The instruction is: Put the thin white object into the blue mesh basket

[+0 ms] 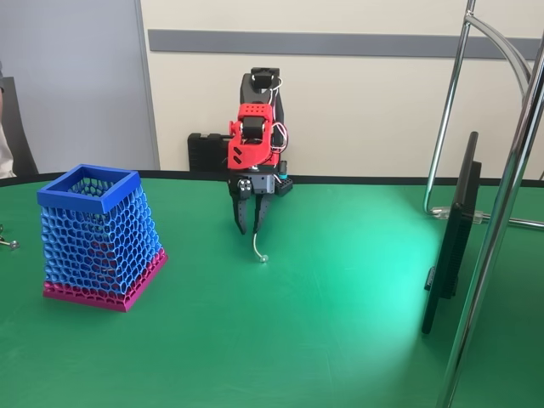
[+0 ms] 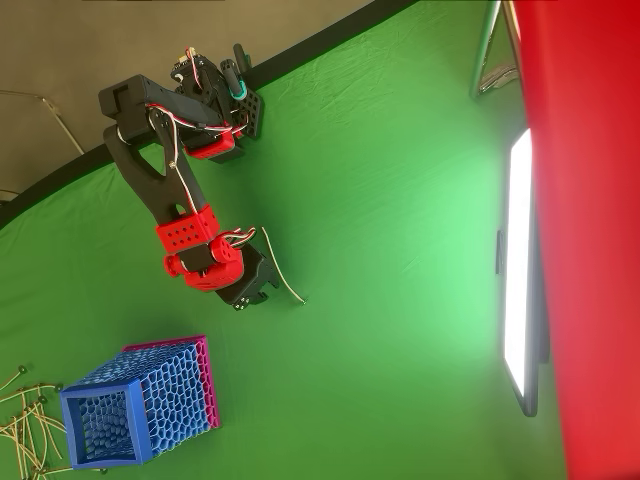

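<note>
Just beside the thin white object (image 1: 257,246), which lies on the green surface (image 1: 340,323) well right of the blue mesh basket (image 1: 100,235), the closed end effector (image 1: 247,223) risks dropping it mid-carry.

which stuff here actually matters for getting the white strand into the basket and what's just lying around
Part of the job:
- thin white object, lying on the table beside the gripper
- blue mesh basket, standing left of the arm in the fixed view

Just lying about:
- pile of similar strands beside the basket
- small metal piece at the table edge
- screen on its stand
</note>
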{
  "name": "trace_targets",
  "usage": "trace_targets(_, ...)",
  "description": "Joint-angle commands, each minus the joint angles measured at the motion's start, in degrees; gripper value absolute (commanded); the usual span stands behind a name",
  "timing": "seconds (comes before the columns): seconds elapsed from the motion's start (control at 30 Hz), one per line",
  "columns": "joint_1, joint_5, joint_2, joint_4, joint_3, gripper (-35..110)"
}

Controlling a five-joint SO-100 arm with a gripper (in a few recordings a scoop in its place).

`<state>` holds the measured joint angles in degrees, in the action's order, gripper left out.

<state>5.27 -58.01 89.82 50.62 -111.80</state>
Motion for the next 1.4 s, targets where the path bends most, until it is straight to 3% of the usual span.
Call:
trace_targets(0.0, -1.14, -1.67, -1.76, -1.41, 3.43, 20)
trace_targets(1.03, -5.89, -5.01, -18.11, -4.13, 13.71, 22)
trace_targets(1.37, -5.62, -3.78, -21.8, -2.64, 17.93, 16)
